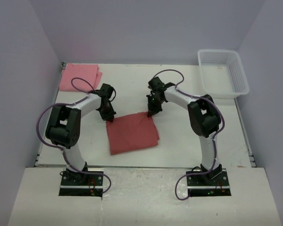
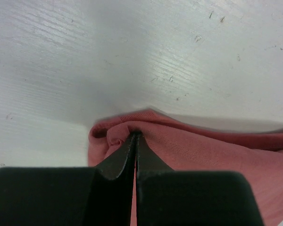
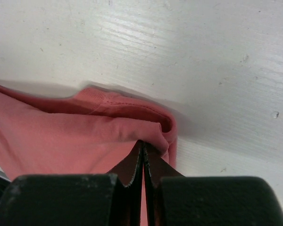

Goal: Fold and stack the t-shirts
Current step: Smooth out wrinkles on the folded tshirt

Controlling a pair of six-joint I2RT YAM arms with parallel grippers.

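Walls [image 1: 146,28]: plain pale lavender-grey panels closing in the back and both sides of the work area.
Table [image 1: 188,141]: white, with a faint wood-grain pattern and a few small specks and scratches in the wrist views; a metal rail runs along its left and right edges.
Front ledge [image 1: 141,202]: cream board at the near edge, with both arm bases bolted to it.
Arms: left arm [image 1: 68,127] and right arm [image 1: 203,117], white and black with purple cables, both bent inward over the middle of the table.
Red shirt [image 1: 132,133]: dusty brick-red, folded to a rough square, lying at the centre of the table between the arms.
Basket [image 1: 224,73]: white plastic lattice, at the far right corner.
Pink shirt [image 1: 80,76]: lighter pink, folded flat at the far left corner, well apart from the red shirt.
Left gripper [image 2: 136,135]: clenched on the red shirt's far left corner, cloth bunched at the tips.
Right gripper [image 3: 143,143]: clenched on the red shirt's far right corner, hemmed edge curled over the tips.
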